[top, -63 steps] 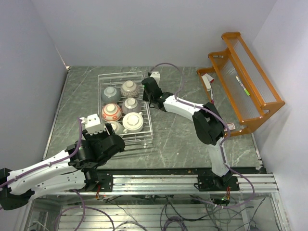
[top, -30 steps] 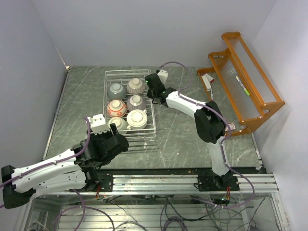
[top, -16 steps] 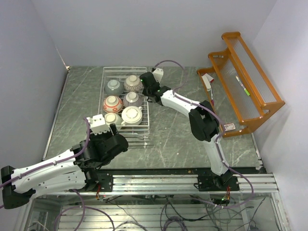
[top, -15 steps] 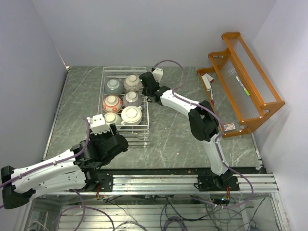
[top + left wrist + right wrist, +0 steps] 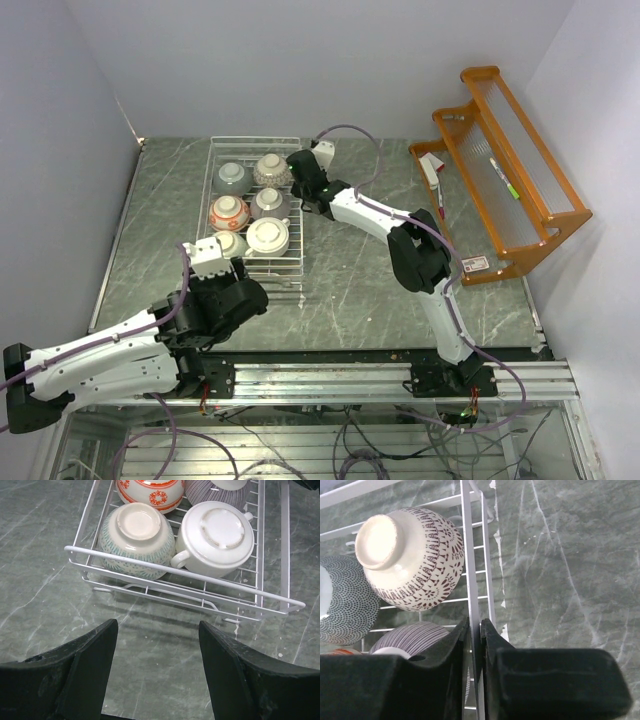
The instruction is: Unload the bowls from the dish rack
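Note:
The white wire dish rack [image 5: 212, 165] stands at the back left of the table with several upturned bowls in it. My right gripper [image 5: 303, 183] is shut on the rack's right top rail [image 5: 470, 575]. Beside it lie a maroon-patterned bowl [image 5: 410, 557], a dotted grey bowl [image 5: 342, 605] and a striped bowl [image 5: 415, 637]. My left gripper [image 5: 157, 645] is open and empty over bare table just in front of the rack's near rail [image 5: 185, 577]. Behind that rail sit a teal-patterned bowl [image 5: 136, 530], a cream bowl with a small handle [image 5: 217, 532] and a red-patterned bowl [image 5: 150, 490].
An orange wooden shelf rack [image 5: 505, 165] stands at the back right with a small card [image 5: 474, 264] by its foot. The grey walls close in on the left and back. A metal rail [image 5: 400, 375] runs along the table's near edge.
My right gripper has dragged the rack with its bowls: first right, then back left and slightly away. My left arm has stayed nearly still in front of it.

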Action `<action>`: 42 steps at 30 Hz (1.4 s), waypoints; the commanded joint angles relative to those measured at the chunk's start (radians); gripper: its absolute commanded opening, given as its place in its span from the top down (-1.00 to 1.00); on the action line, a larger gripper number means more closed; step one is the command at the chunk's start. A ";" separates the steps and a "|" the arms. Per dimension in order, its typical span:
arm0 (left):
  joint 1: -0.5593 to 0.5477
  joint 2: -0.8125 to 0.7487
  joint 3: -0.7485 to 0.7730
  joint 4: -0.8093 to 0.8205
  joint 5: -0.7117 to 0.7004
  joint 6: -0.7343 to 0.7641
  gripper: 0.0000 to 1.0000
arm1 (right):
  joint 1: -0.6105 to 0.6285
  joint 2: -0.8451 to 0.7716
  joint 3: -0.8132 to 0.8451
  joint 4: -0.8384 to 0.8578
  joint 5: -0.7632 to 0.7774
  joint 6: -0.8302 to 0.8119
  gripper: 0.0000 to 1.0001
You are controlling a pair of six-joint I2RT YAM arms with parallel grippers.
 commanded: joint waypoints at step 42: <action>0.421 0.523 0.252 0.965 0.399 0.882 -0.74 | 0.015 -1.200 -1.330 0.487 0.191 -0.239 -0.20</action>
